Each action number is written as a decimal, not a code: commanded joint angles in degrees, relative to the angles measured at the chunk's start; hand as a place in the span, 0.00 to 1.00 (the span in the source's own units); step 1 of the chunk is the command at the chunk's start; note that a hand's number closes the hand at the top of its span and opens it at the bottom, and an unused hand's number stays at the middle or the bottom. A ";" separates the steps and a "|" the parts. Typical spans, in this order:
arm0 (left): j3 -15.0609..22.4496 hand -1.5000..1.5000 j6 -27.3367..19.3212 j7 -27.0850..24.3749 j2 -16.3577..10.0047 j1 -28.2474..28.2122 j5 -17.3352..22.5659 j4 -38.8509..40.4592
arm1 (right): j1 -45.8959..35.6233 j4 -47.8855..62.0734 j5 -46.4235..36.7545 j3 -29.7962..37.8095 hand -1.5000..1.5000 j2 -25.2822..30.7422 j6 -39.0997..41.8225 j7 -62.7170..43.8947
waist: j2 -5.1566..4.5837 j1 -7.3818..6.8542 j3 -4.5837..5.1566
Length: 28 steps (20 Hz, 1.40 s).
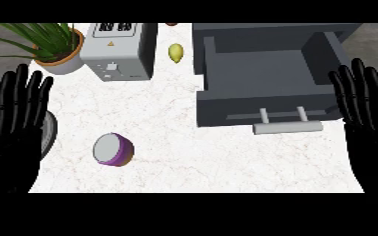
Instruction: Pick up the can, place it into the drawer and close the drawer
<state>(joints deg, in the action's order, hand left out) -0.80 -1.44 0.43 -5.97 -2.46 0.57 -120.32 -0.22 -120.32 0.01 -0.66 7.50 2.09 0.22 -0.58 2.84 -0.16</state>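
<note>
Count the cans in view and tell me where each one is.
1. The purple can lies at the lower left of the counter, right of the left hand and apart from it. None shows inside the open drawer, though its back may be hidden.

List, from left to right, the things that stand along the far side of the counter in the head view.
In order: potted plant → toaster → yellow fruit → drawer, standing open. The can lies nearer, within the toaster's span, so it is left out.
</note>
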 commanded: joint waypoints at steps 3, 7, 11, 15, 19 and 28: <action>0.54 0.00 9.16 -1.34 -3.00 1.19 8.08 0.68 | -0.39 0.24 -0.37 -0.25 0.00 -1.49 -1.09 -1.81 | 0.59 -2.79 0.18; 2.41 0.00 11.60 6.26 -6.60 -7.82 7.01 2.71 | 4.70 2.46 -0.70 3.39 0.00 -3.95 -6.83 -8.83 | 0.19 -1.77 0.15; 1.67 0.00 14.13 9.89 -8.12 -14.29 11.38 -5.65 | 7.57 -0.62 -0.03 5.62 0.00 -2.94 -7.12 -12.24 | 0.79 -3.14 0.15; -1.38 0.00 15.43 15.24 -9.40 -18.89 16.61 -14.10 | 9.97 1.67 4.69 10.75 0.00 -1.56 -4.08 -7.31 | 0.74 -3.24 0.12; -7.14 0.00 18.74 14.25 -9.63 -19.69 20.42 -12.68 | 11.05 -1.32 7.62 13.02 0.00 -0.03 -1.80 -10.97 | 0.70 -3.12 0.16; -13.38 0.00 19.91 20.40 -8.40 -21.39 27.80 -16.57 | 20.03 -1.02 13.32 17.92 0.00 -0.57 6.65 -3.70 | 0.72 -2.89 0.14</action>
<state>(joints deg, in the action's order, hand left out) -10.65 18.13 18.18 -14.52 -21.67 23.48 -134.15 16.48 -122.18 10.36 14.76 6.66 4.88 -6.61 0.11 -0.04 -0.01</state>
